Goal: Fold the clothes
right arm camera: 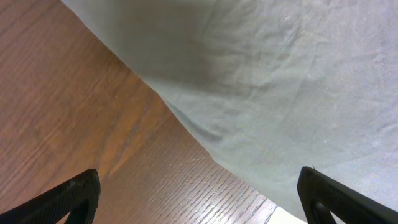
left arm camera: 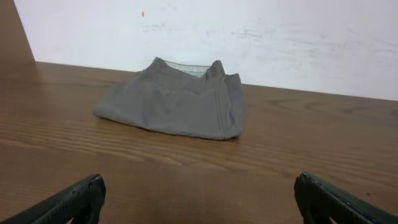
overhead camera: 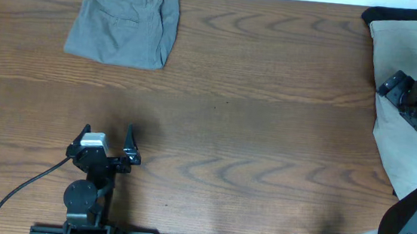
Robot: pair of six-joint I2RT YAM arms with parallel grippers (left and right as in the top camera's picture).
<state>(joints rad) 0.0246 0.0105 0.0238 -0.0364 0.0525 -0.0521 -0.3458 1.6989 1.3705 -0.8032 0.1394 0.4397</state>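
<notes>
A folded pair of mid-grey shorts (overhead camera: 126, 23) lies at the far left of the table, its pale waistband lining toward the back edge; the left wrist view shows the same shorts (left arm camera: 174, 102) ahead. My left gripper (overhead camera: 108, 135) sits well in front of them, open and empty, its fingers (left arm camera: 81, 199) spread wide over bare wood. A paler beige-grey garment (overhead camera: 394, 110) lies spread along the right edge. My right gripper (right arm camera: 199, 180) hovers open just above that garment's (right arm camera: 280, 81) edge, holding nothing.
A black piece of cloth (overhead camera: 391, 15) shows at the far right corner behind the beige garment. The left arm's cable (overhead camera: 20, 188) trails off the front edge. A white wall (left arm camera: 249, 37) rises behind the table's (overhead camera: 253, 121) back edge.
</notes>
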